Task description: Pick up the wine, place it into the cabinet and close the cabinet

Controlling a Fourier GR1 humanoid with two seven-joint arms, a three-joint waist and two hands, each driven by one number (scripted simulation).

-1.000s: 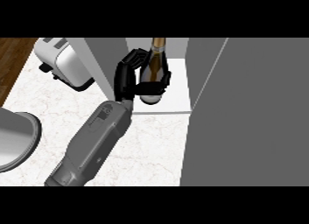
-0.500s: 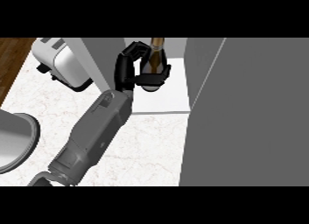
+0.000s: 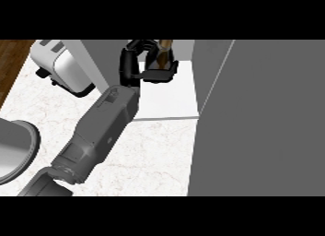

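Observation:
The wine bottle shows only as a brown neck and a dark body, tilted, above the cabinet's white floor. My left hand is shut on it: the palm lies on the bottle's left and the fingers curl over it, hiding most of it. The hand and bottle are inside the cabinet's opening, near its back. The grey forearm runs in from the lower left. The cabinet's door stands open on the right, a large grey panel. My right hand shows nowhere.
A white toaster stands on the marble counter just left of the cabinet's left wall. A large round grey vessel sits at the left edge. Wooden floor shows beyond the counter at upper left.
My left hand has carried the bottle deeper into the cabinet, away from me, and the forearm has stretched out after it. The door has not moved.

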